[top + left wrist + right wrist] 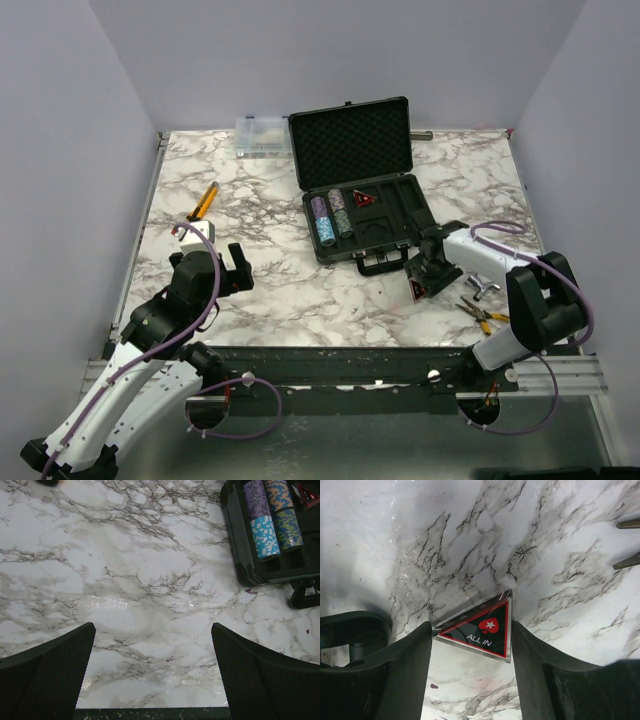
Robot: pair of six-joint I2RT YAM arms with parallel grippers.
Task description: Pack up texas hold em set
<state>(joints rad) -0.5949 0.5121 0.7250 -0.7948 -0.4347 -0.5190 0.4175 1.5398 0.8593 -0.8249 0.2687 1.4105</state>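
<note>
The left gripper (152, 629) hovers above the marble worktop (125, 570), jaws wide apart. At upper right a corner of the black briefcase (239, 555) shows, chip stacks (265, 527) lying in its tray slots: purple, light blue, darker blue-orange.

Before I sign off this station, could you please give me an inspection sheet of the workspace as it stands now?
Surface: marble-patterned table; no spill seen.
Job's things: black briefcase open, lid up; chip stacks and one red-black triangle in its tray; ALL IN triangle outside the case, on the table near the right arm.
Clutter: clear organiser box, orange-handled tool, pliers.
Grippers: left gripper open over bare table; right gripper closed on the ALL IN triangle, fingers against both sides.
Cables: purple cables run along both arms, clear of the case.
Surroundings: plain walls; a silver metal fitting by the pliers and a metal bar behind the case also seen.
</note>
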